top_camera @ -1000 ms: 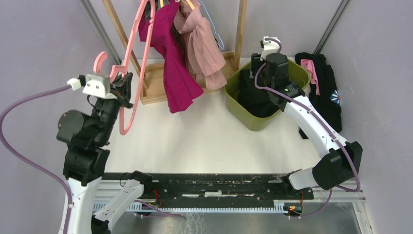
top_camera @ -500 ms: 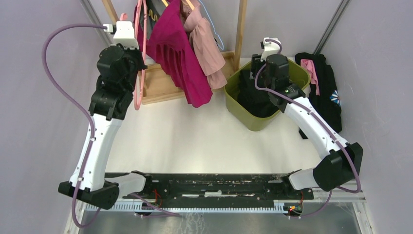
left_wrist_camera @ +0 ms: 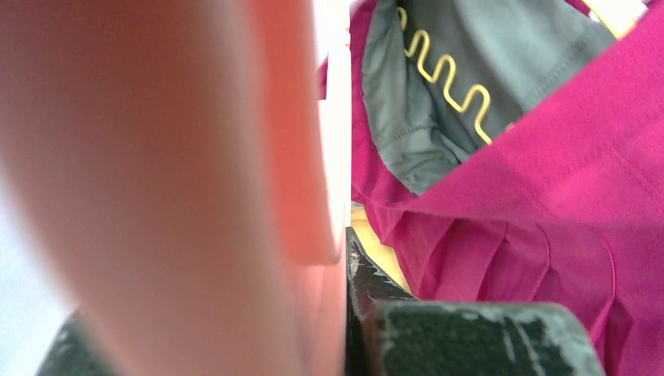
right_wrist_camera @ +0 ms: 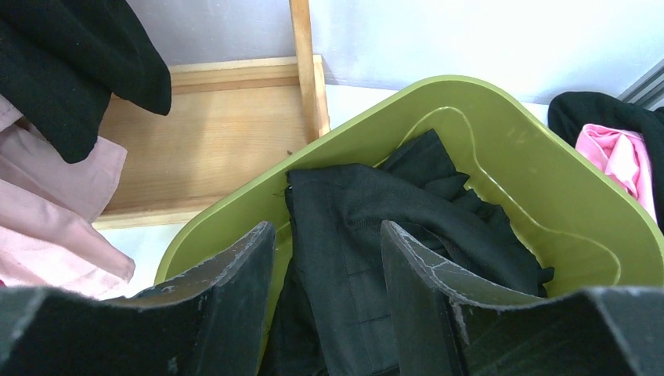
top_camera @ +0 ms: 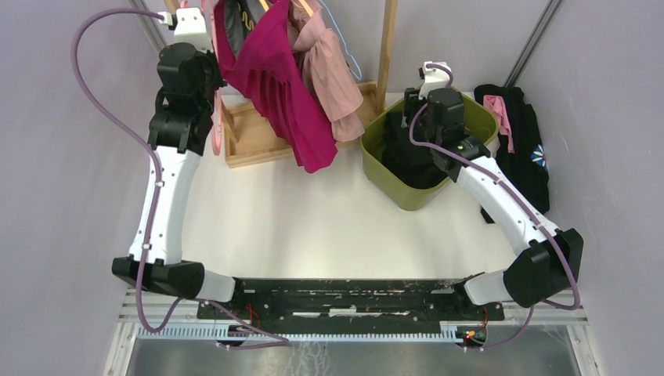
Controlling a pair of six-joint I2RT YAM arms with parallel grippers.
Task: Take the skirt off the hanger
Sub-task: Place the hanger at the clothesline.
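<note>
My left gripper [top_camera: 208, 78] is shut on an empty pink hanger [top_camera: 217, 129], held high at the wooden rack's left end. In the left wrist view the hanger [left_wrist_camera: 196, 196] fills the left half, pressed against one finger [left_wrist_camera: 372, 286]. A magenta pleated skirt [top_camera: 282, 94] hangs on the rack right beside it, and it also shows in the left wrist view [left_wrist_camera: 548, 235]. My right gripper [top_camera: 419, 110] is open and empty over a green bin [top_camera: 407, 196]. A black garment [right_wrist_camera: 368, 227] lies in the bin, under the fingers [right_wrist_camera: 243, 266].
The wooden rack [top_camera: 250, 133] stands at the back with an upright post [top_camera: 385, 47]. A pale pink garment [top_camera: 333, 78] and a grey one with yellow zigzag trim [left_wrist_camera: 438, 94] hang there. A pile of black and pink clothes [top_camera: 517, 133] lies right of the bin.
My left arm has moved further back at the rack, carrying the pink hanger. The magenta skirt has swung a little to the right. The right arm has not moved.
</note>
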